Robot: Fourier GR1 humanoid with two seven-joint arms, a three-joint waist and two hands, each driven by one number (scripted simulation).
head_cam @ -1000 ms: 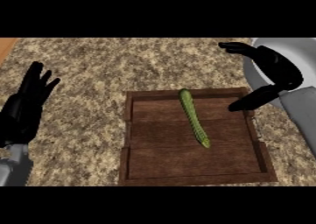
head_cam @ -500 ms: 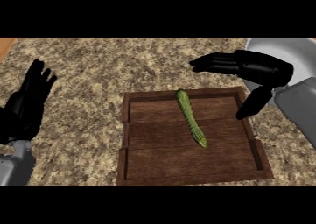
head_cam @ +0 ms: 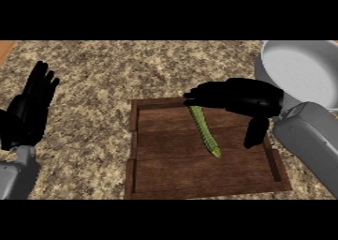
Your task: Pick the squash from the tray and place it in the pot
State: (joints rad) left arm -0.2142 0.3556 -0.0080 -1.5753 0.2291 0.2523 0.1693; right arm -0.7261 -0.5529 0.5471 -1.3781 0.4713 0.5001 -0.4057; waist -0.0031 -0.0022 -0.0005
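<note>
While the left hand (head_cam: 29,110) rests open, the unclenched right hand (head_cam: 240,98) hovers over the squash (head_cam: 204,131) (far end hidden) on the tray (head_cam: 199,176).

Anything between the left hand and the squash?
Head view: only bare counter and the tray's left rim lie between left hand and squash.

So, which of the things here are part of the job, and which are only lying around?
Part of the job:
- long thin green squash
- brown wooden tray
- grey metal pot
- right hand, over the tray

Not part:
- left hand, resting open
- speckled stone counter
</note>
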